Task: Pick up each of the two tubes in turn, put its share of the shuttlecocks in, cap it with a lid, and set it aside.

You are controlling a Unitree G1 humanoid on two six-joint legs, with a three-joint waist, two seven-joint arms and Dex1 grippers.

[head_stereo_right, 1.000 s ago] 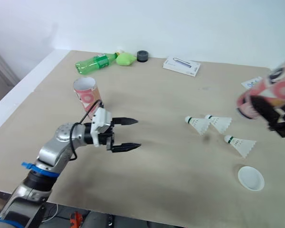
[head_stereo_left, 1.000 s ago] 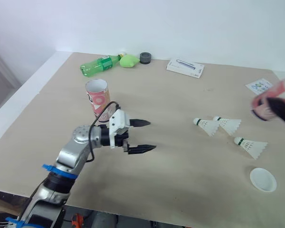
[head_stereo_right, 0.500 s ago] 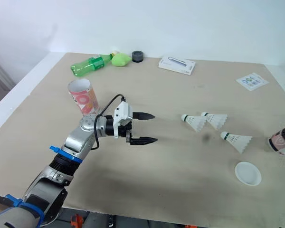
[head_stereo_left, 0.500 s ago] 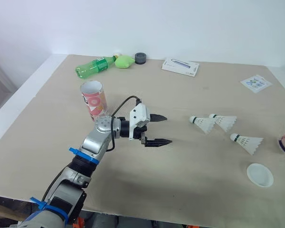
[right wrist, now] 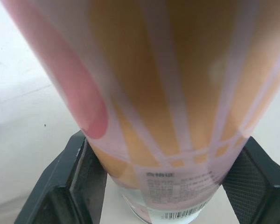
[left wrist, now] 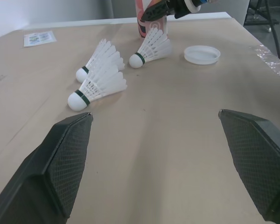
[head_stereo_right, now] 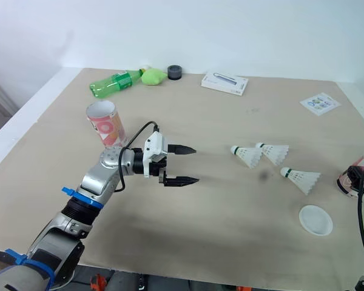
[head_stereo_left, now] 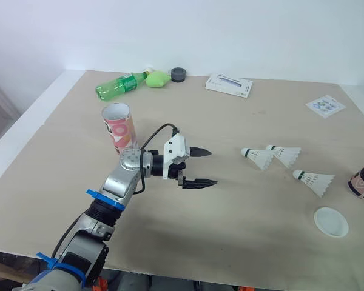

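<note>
**Tube gripped, shuttlecocks waiting: loading tips**

Nearest the front of the surface [head_stereo_left: 242, 254], a white lid [head_stereo_left: 331, 222] is seen lying flat. Slightly further back, at the right edge, the held tube [head_stereo_right: 357, 174] is clamped between the fingers of the right end effector [right wrist: 165, 154]. Whether its base touches the surface can't be told. Three shuttlecocks [head_stereo_left: 261, 159] are laid out between the arms, two close together and the third near the held tube. The left end effector [head_stereo_left: 211, 167] is poised over the middle, fingers spread wide with nothing between them. Behind it a second tube [head_stereo_left: 119, 126] is stood upright, mouth open. Along the far edge a green bottle [head_stereo_left: 118, 85] and a white box [head_stereo_left: 229, 85] are parked.

Setting the held tube aside looks like the step in hand. Loading the second tube is probably best done with its mouth tipped toward the left arm. Each shuttlecock should be pinched gently at the cork and fed in cork first. The feather skirts would likely be crushed if squeezed hard.
</note>
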